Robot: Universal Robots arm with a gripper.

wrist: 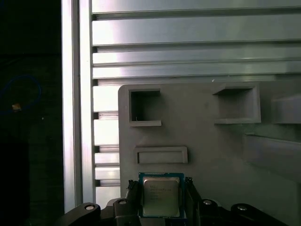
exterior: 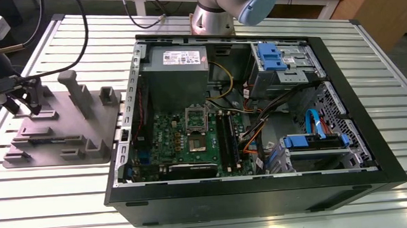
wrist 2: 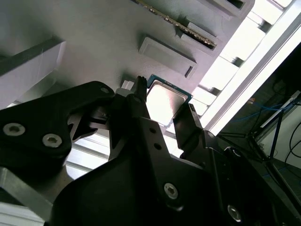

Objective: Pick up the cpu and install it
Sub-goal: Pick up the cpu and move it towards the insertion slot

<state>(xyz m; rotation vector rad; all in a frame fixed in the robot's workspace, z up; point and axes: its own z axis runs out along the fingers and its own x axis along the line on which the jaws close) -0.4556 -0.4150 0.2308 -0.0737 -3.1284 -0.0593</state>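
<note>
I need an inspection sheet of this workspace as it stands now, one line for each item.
Surface: slatted metal table, bearing a grey fixture tray and an open computer case.
Job's things: cpu is held over the tray; motherboard sits in the case.
Clutter: nothing seen.
Grippers: gripper closed on the cpu.
Cables: black cables cross the table; coloured wires inside the case.
Surroundings: wooden furniture beyond the table.

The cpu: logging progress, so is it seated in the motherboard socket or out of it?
Out. In both wrist views the cpu is held over the grey tray, in the gripper.
</note>
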